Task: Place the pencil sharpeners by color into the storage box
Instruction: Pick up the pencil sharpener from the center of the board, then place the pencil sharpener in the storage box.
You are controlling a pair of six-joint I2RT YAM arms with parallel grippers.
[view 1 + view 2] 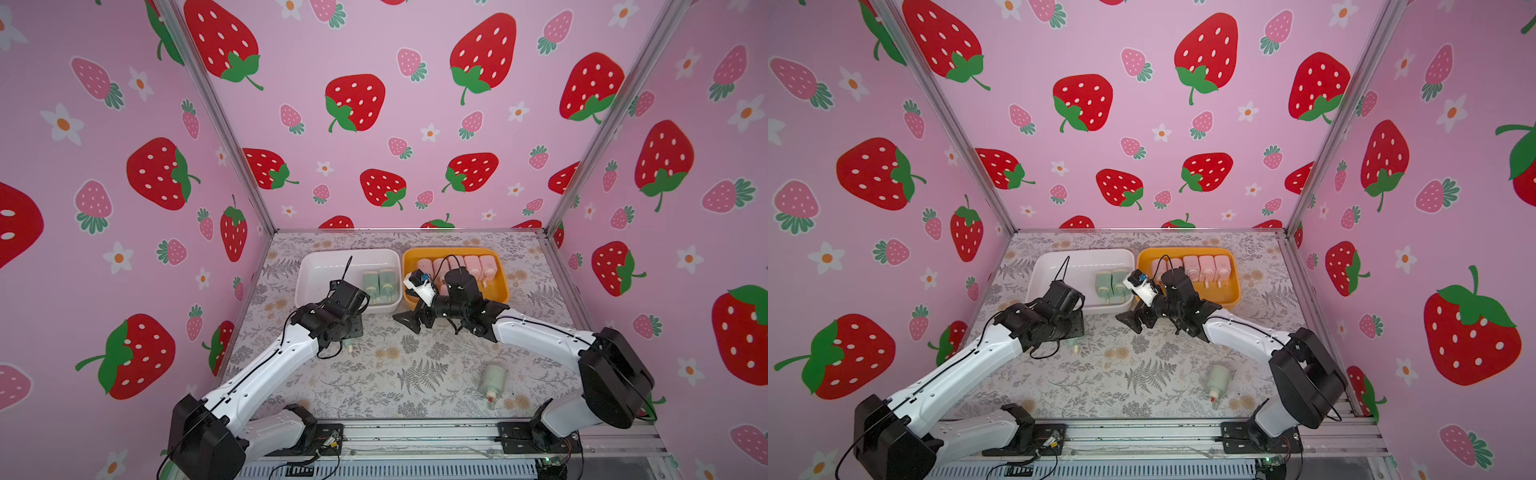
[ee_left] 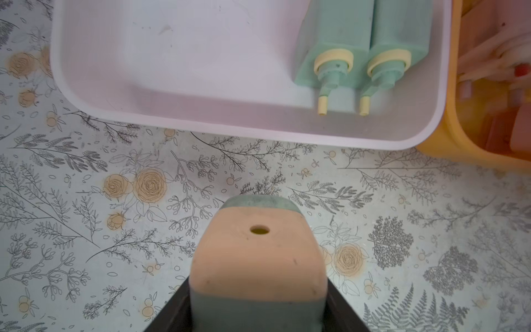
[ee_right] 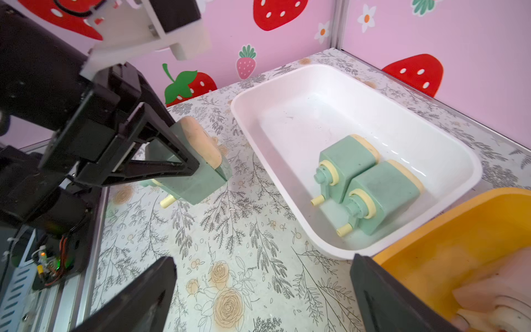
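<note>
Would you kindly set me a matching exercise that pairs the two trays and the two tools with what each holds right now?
Column one:
1. white tray
2. yellow tray
3. left tool
4. right tool

Column two:
A. open, holding nothing
B. pink sharpeners inside
C. shut on a green sharpener
D. pair of green sharpeners lying inside

Pairs: 1-D, 2-B, 3-C, 4-A.
</note>
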